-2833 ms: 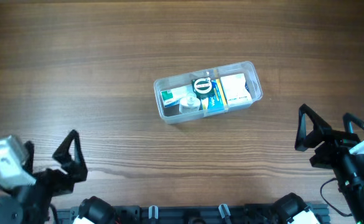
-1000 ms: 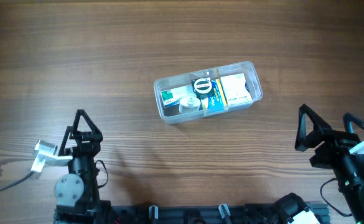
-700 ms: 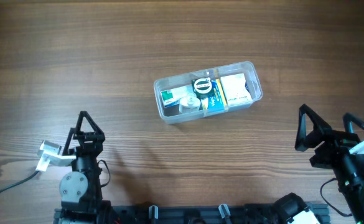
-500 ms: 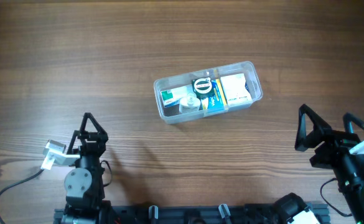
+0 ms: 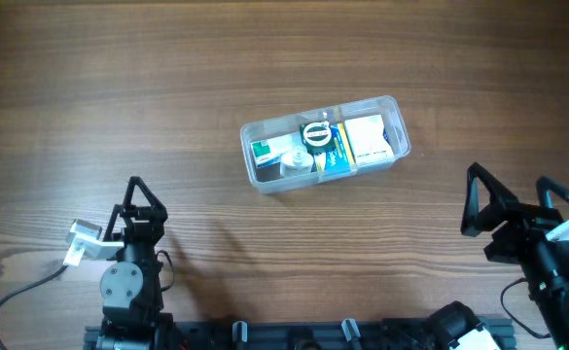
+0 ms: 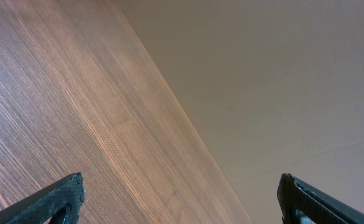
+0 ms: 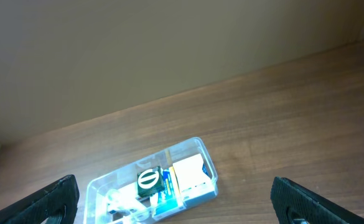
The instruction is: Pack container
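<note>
The clear plastic container (image 5: pixel 401 124) lies in the middle of the wooden table, also in the right wrist view (image 7: pixel 208 154). Inside it are a white box (image 5: pixel 367 139), a blue and yellow box (image 5: pixel 334 154), a dark round-marked item (image 5: pixel 315 133), a small clear bottle (image 5: pixel 294 162) and a green item (image 5: pixel 261 150). My left gripper (image 5: pixel 134 199) is open and empty at the front left, far from the container; its view (image 6: pixel 180 199) holds only table and wall. My right gripper (image 5: pixel 483 209) is open and empty at the front right, and in its own view (image 7: pixel 175 199) it faces the container.
A white part with a cable (image 5: pixel 78 243) hangs on the left arm near the table's front edge. A beige wall (image 7: pixel 138 43) stands behind the table's far edge.
My left arm has swung from the far left front corner to the right and turned upright, then settled. The right arm and the container have not moved.
</note>
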{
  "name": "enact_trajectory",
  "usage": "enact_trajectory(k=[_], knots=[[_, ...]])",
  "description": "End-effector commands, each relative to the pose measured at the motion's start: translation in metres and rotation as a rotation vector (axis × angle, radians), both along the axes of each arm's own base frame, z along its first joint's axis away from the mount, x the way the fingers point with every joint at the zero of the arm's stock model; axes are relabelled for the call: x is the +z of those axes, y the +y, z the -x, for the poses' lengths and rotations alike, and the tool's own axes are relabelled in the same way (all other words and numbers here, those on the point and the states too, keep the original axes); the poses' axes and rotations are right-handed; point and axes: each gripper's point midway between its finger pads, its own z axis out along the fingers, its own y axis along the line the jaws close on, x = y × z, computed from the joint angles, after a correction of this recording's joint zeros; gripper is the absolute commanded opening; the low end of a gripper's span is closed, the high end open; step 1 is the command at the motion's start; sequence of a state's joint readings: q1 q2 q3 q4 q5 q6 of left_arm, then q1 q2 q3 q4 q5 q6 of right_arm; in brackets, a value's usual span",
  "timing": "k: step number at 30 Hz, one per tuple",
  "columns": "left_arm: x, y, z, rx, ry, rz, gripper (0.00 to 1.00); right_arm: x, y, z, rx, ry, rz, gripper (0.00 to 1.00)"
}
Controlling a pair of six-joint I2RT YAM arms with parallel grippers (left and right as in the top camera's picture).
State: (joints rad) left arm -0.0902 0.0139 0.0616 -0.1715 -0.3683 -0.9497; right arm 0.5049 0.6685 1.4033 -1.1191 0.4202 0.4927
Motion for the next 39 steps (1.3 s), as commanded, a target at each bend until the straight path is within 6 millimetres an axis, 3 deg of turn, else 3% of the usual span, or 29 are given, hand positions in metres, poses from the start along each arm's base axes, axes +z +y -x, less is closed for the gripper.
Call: enact_trajectory(k=[1, 20, 24, 28, 32, 39], knots=[[0.000, 0.004, 0.001, 0.023, -0.012, 0.011, 1.00, 0.002, -0.003, -0.001, -0.015, -0.007, 0.017, 1.00], [0.000, 0.004, 0.001, 0.023, -0.012, 0.011, 1.00, 0.000, -0.004, 0.000, -0.012, -0.001, 0.027, 1.00], [0.000, 0.004, 0.001, 0.023, -0.012, 0.011, 1.00, -0.014, -0.013, 0.003, -0.050, 0.043, 0.070, 1.00], [0.000, 0.004, 0.001, 0.023, -0.012, 0.011, 1.00, -0.016, -0.028, -0.010, -0.174, -0.018, 0.095, 1.00], [0.000, 0.004, 0.001, 0.023, -0.012, 0.011, 1.00, -0.054, -0.032, -0.020, -0.227, 0.020, 0.146, 1.00], [0.000, 0.004, 0.001, 0.023, -0.012, 0.011, 1.00, -0.066, -0.026, -0.073, -0.399, -0.261, -0.004, 1.00]])
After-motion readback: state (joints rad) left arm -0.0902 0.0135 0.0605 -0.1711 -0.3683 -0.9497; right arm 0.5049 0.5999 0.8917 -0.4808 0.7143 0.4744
